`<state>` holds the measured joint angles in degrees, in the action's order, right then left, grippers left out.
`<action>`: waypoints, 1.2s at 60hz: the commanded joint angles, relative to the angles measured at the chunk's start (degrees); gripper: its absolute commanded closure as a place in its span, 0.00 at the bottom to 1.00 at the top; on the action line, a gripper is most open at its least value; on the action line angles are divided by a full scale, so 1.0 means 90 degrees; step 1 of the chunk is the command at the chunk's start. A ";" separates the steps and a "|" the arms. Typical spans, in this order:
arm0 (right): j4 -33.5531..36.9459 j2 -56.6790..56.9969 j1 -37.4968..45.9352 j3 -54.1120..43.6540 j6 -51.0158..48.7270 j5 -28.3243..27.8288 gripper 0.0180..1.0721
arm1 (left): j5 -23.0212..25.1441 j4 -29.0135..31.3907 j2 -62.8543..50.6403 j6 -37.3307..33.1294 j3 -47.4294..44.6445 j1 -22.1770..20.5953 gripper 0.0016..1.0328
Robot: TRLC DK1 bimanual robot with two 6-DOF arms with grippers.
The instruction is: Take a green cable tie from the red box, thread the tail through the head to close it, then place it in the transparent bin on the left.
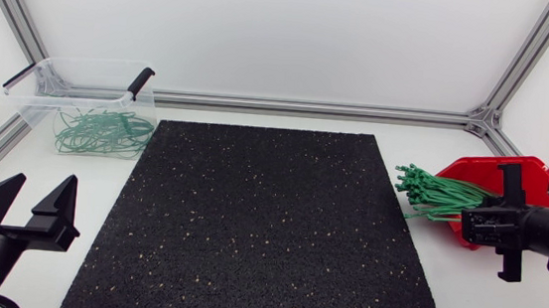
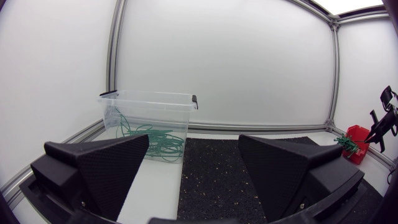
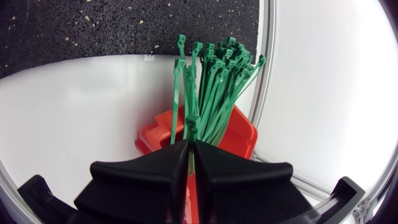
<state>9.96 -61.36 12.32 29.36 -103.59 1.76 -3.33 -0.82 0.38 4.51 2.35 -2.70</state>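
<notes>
My head camera looked down at a slant on the black mat (image 1: 263, 223) from above. Left wrist camera sat low, facing across the table to the transparent bin (image 2: 149, 118). Right wrist camera hung close over the red box (image 3: 242, 140). I saw that box in all three.

Bright diffuse light, faint shadows, fisheye edges

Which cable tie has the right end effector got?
The cable tie whose head sits just ahead of the right end effector, its strap pinched between the fingers.
</notes>
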 commanded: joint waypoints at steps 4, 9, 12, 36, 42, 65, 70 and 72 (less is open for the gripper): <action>0.0398 0.0461 -0.0109 0.0233 -0.0033 -0.0059 0.94 | -0.0030 0.0140 0.0016 0.0094 -0.0251 0.0017 0.03; 0.0681 0.0685 -0.0148 0.0526 0.0221 -0.0195 0.94 | -0.0030 0.0140 0.0016 0.0094 -0.0251 0.0026 0.03; 0.0827 0.0812 -0.0187 0.0722 0.0387 -0.0283 0.94 | -0.0030 0.0140 0.0016 0.0094 -0.0251 0.0026 0.03; 0.1697 0.1642 -0.1027 0.2226 0.2330 -0.0645 0.94 | -0.0030 0.0140 0.0016 0.0094 -0.0251 -0.0013 0.03; 0.1706 0.1750 -0.1339 0.2450 0.2955 -0.0654 0.94 | -0.0030 0.0140 0.0016 0.0094 -0.0251 -0.0013 0.03; 0.4089 0.1740 -0.4288 0.3251 0.5377 0.0625 0.94 | -0.0030 0.0140 0.0016 0.0094 -0.0251 -0.0022 0.03; 0.4734 0.1467 -0.4835 0.3612 0.6217 0.0635 0.94 | -0.0030 0.0140 0.0016 0.0094 -0.0251 -0.0013 0.03; 0.5046 0.1330 -0.5089 0.3749 0.6500 0.0625 0.94 | -0.0030 0.0140 0.0016 0.0094 -0.0251 -0.0013 0.03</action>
<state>51.42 -46.78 -29.34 59.72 -53.21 6.94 -3.33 -0.82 0.38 4.51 2.35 -2.70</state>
